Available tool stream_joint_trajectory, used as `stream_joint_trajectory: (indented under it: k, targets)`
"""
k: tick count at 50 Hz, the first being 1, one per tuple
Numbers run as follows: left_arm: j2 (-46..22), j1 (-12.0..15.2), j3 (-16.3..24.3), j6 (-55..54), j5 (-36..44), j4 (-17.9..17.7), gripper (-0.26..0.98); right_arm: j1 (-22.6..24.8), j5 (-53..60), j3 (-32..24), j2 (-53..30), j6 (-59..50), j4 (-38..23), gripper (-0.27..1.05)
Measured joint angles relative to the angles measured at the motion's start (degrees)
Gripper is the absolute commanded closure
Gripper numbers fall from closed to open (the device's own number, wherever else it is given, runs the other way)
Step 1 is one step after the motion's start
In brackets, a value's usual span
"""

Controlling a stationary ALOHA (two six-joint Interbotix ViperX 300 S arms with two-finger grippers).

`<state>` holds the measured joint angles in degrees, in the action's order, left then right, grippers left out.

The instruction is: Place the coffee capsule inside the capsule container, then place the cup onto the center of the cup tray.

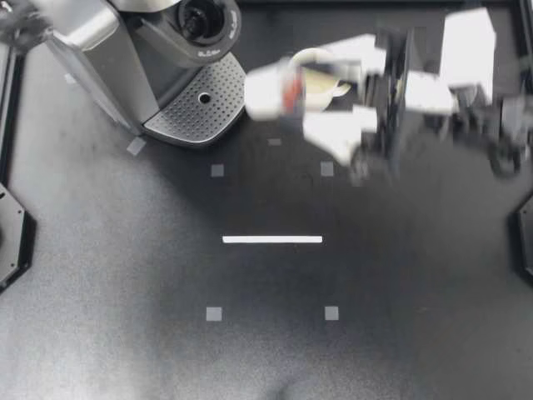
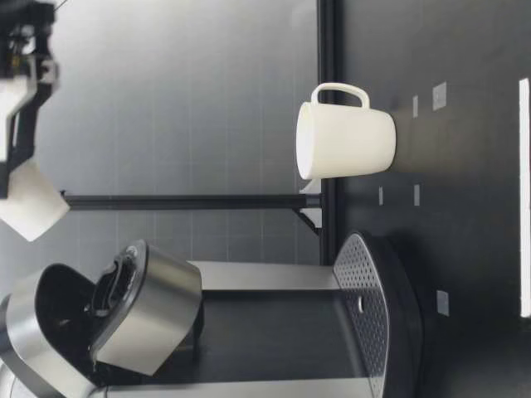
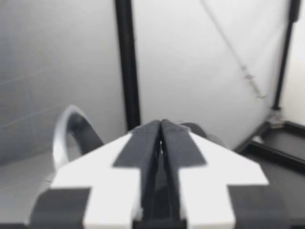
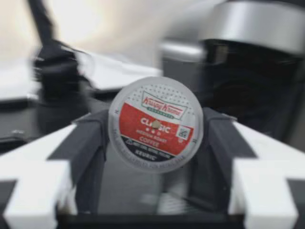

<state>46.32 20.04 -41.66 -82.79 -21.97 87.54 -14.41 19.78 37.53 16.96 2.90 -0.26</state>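
Observation:
My right gripper (image 1: 287, 92) hangs blurred over the back of the table, shut on the coffee capsule (image 1: 290, 90), and partly covers the white cup (image 1: 321, 73) below it. In the right wrist view the capsule (image 4: 156, 124), with its red and white foil lid, sits between both fingers of the gripper (image 4: 156, 131), facing the dark machine. The cup (image 2: 344, 141) stands upright on the table beside the coffee machine (image 2: 141, 315), whose lid is raised. The capsule container (image 1: 200, 21) is open. The perforated cup tray (image 1: 196, 112) holds nothing. My left gripper (image 3: 161, 125) is shut and empty.
A white tape strip (image 1: 272, 239) and small grey tape squares (image 1: 216, 170) mark the black table. In the low view a gripper's white finger (image 2: 31, 207) hangs high above the table, over the cup's side. A black frame post (image 2: 328, 50) runs along the back.

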Motion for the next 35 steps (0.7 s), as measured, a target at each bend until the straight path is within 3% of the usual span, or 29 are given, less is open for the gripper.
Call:
stream_joint_trajectory:
  k: [19,35]
  targets:
    - [4.3,0.0,-3.9,-1.3,0.8,0.2,0.57,-2.5,-10.7,-12.0,-6.7,5.9,-0.2,0.27]
    - [4.5,0.0,-4.0,-1.3,0.8,0.3,0.57,-4.6,-13.2,-16.4,-10.5,6.7,-0.2,0.27]
